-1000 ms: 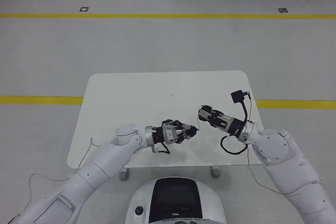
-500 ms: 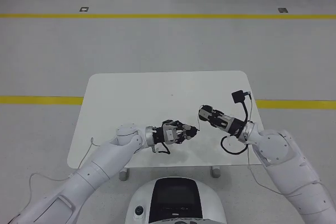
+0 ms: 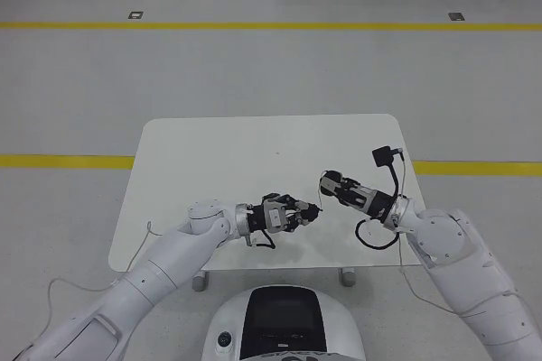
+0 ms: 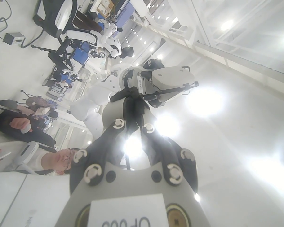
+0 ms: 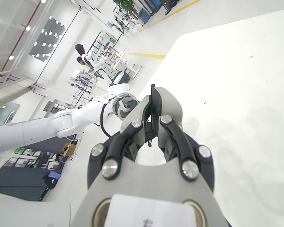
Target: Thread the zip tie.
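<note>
My two grippers meet in the air above the near middle of the white table (image 3: 253, 153). The right gripper (image 3: 328, 183) is shut on a thin black zip tie (image 5: 152, 119); the ridged strip runs between its pads (image 5: 166, 100) and pokes out past the tips. My left gripper (image 3: 309, 213) sits a short gap nearer and to the left. In the left wrist view its black fingers (image 4: 142, 119) are shut on a black end of the zip tie (image 4: 117, 96), with the right gripper (image 4: 165, 83) just beyond. In the right wrist view the left gripper (image 5: 125, 105) faces mine.
The tabletop carries a few tiny dark specks (image 5: 251, 56). Its near edge (image 3: 280, 268) lies some way nearer to me than both grippers. Bare floor with yellow lines (image 3: 54, 161) surrounds the table.
</note>
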{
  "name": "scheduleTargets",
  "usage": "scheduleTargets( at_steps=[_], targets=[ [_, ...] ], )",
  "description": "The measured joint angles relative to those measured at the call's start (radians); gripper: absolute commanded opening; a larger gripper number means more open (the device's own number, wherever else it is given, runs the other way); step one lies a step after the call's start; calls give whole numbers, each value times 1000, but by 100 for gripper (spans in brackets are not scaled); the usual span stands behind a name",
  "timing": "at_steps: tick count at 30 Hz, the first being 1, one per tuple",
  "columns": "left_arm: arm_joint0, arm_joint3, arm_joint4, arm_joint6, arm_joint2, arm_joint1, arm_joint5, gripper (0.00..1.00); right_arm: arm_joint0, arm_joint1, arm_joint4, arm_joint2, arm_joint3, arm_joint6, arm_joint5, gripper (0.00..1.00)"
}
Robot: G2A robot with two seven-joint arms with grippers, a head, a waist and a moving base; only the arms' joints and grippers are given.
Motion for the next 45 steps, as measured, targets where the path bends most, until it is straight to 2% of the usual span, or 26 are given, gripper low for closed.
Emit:
scheduleTargets(
  at_steps=[20,45],
  targets=[
    [11,-8,6,5,-13,1,0,0,-4,4,5,0,-7,-10,0,0],
    [9,-7,4,3,-14,0,0,0,-3,7,5,-2,-7,-4,0,0]
  ],
)
